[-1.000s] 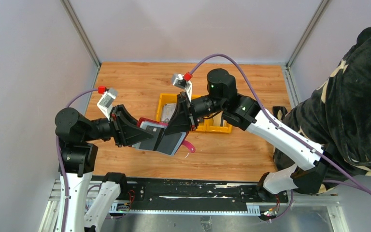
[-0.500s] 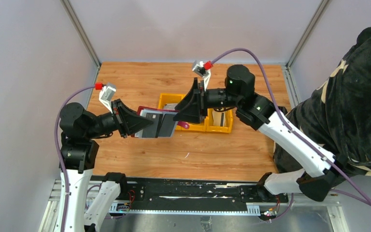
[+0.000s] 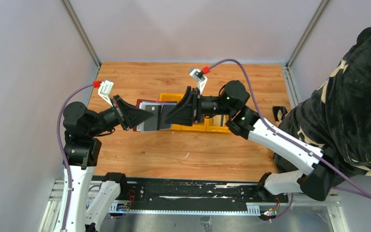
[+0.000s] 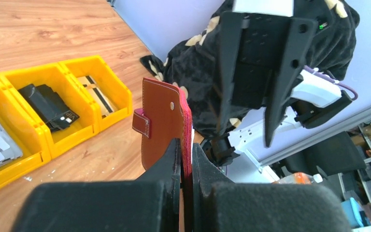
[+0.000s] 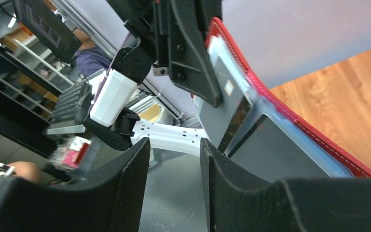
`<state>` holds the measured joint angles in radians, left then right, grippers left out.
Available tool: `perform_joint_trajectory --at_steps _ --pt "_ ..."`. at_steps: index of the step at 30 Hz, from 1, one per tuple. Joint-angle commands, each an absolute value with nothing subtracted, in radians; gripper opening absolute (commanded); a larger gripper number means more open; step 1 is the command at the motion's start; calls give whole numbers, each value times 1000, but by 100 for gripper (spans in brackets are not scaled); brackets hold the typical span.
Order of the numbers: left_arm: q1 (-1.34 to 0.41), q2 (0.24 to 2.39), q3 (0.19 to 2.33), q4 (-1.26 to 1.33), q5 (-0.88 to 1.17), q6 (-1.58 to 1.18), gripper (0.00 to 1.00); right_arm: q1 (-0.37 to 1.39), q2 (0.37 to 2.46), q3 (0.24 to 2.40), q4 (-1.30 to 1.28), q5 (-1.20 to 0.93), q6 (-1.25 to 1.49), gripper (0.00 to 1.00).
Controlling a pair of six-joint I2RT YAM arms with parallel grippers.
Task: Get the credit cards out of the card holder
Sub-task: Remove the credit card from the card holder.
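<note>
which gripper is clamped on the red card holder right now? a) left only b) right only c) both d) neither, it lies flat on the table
a: in the left wrist view the left gripper pinches the card holder by its edge, while the right gripper has its jaws apart with nothing between them.

Top view bright, evenly lit from above, sharp throughout, soft faint shadows on the wooden table (image 3: 198, 150), left wrist view bright, left gripper (image 4: 186, 150) dark and blurred along the bottom edge, right wrist view dim at left, right gripper (image 5: 174, 142) dark, out of focus, background soft
</note>
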<state>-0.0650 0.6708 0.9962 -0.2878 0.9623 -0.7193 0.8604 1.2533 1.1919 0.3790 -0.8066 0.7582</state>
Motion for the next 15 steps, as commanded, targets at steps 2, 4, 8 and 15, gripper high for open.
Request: perform_joint_trajectory --at_steps 2,4,8,15 --pt "-64 663 991 -182 1008 -799 0 886 1328 1176 595 -865 917 44" --pt "-66 660 988 -161 1024 -815 0 889 1346 1173 608 -865 925 43" --pt "-65 654 972 -103 1041 -871 0 895 1369 1170 627 -871 936 41" --pt "-64 651 962 -11 1068 -951 0 899 1375 1174 613 -880 928 39"
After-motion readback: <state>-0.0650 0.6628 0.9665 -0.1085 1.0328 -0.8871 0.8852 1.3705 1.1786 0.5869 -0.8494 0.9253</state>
